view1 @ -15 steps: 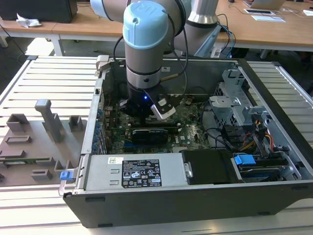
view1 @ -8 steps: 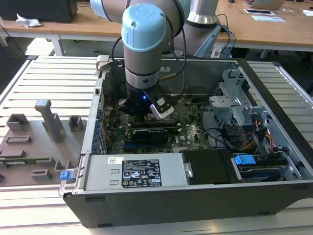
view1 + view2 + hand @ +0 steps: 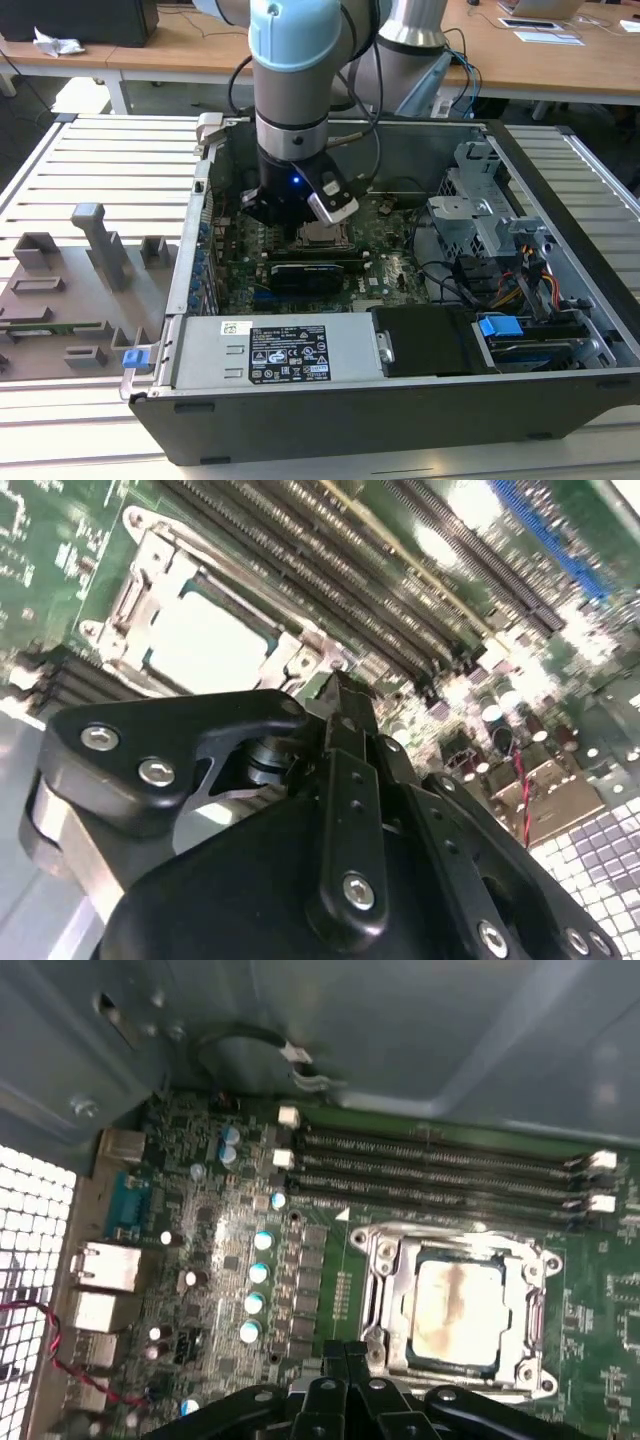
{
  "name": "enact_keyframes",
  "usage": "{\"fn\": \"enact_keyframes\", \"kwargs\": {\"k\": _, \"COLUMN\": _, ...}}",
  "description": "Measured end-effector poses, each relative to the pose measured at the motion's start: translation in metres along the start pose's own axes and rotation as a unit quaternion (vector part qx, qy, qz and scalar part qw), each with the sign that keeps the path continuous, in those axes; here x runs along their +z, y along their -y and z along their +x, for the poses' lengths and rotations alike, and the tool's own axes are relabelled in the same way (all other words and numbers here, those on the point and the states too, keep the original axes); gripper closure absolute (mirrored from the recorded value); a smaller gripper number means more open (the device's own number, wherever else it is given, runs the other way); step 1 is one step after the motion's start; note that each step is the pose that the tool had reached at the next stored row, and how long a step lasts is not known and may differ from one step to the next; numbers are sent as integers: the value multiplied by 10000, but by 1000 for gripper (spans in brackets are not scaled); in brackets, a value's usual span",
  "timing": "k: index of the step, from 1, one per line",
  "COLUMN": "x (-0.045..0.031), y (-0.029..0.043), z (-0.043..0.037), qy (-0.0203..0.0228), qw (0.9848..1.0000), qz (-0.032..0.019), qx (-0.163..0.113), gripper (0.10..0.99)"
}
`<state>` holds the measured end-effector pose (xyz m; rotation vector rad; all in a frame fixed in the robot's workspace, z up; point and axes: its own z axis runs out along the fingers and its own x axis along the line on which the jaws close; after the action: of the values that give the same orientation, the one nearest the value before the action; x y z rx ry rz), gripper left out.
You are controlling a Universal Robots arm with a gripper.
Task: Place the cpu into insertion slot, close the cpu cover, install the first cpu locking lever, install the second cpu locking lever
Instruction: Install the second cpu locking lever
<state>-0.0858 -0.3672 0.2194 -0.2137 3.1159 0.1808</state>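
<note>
- From my remote seat, the exterior view has the arm reaching down into the open computer case (image 3: 560, 290), with the gripper (image 3: 318, 222) low over the motherboard (image 3: 390, 265), right above the socket area.
- The cpu (image 3: 458, 1307) sits flat in the socket; its pale metal top carries a brownish smear. I see it in both wrist views (image 3: 205, 640).
- The cpu cover (image 3: 385, 1290) lies down around the chip as a silvery frame, the chip showing through its square window.
- Claw state: in the second wrist view the fingers (image 3: 345, 715) are pressed together with nothing pinched between them. The tips hang just beside the socket's edge; I cannot tell whether they touch anything.
- Memory slots (image 3: 440, 1165) run alongside the socket, between it and the case wall.
- A row of light blue capacitors (image 3: 258, 1272) stands near the socket on the side of the rear ports.
- A grey fixture tray (image 3: 70, 290) rests outside the case on the exterior view's left.
</note>
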Motion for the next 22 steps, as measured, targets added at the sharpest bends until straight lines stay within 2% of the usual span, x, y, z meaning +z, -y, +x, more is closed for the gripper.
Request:
{"fn": "enact_keyframes", "kwargs": {"k": 1, "x": 3, "y": -33, "z": -12, "qy": -18, "qw": 9999, "qz": 106, "qx": 0, "gripper": 980}}
{"fn": "enact_keyframes", "kwargs": {"k": 2, "x": 7, "y": -57, "z": -27, "qy": -29, "qw": 9999, "qz": 160, "qx": 0, "gripper": 980}}
{"fn": "enact_keyframes", "kwargs": {"k": 4, "x": 16, "y": -98, "z": -75, "qy": -63, "qw": 9997, "qz": 228, "qx": 0, "gripper": 980}}
{"fn": "enact_keyframes", "kwargs": {"k": 5, "x": 21, "y": -105, "z": -108, "qy": -89, "qw": 9997, "qz": 239, "qx": 4, "gripper": 980}}
{"fn": "enact_keyframes", "kwargs": {"k": 6, "x": 27, "y": -101, "z": -177, "qy": -153, "qw": 9996, "qz": 248, "qx": 11, "gripper": 980}}
{"fn": "enact_keyframes", "kwargs": {"k": 7, "x": 30, "y": -95, "z": -223, "qy": -184, "qw": 9995, "qz": 251, "qx": 12, "gripper": 980}}
{"fn": "enact_keyframes", "kwargs": {"k": 13, "x": 41, "y": -56, "z": -511, "qy": -338, "qw": 9991, "qz": 248, "qx": 27, "gripper": 980}}
{"fn": "enact_keyframes", "kwargs": {"k": 18, "x": 44, "y": -32, "z": -680, "qy": -412, "qw": 9988, "qz": 244, "qx": 33, "gripper": 980}}
{"fn": "enact_keyframes", "kwargs": {"k": 22, "x": 45, "y": -20, "z": -777, "qy": -446, "qw": 9987, "qz": 245, "qx": 36, "gripper": 980}}
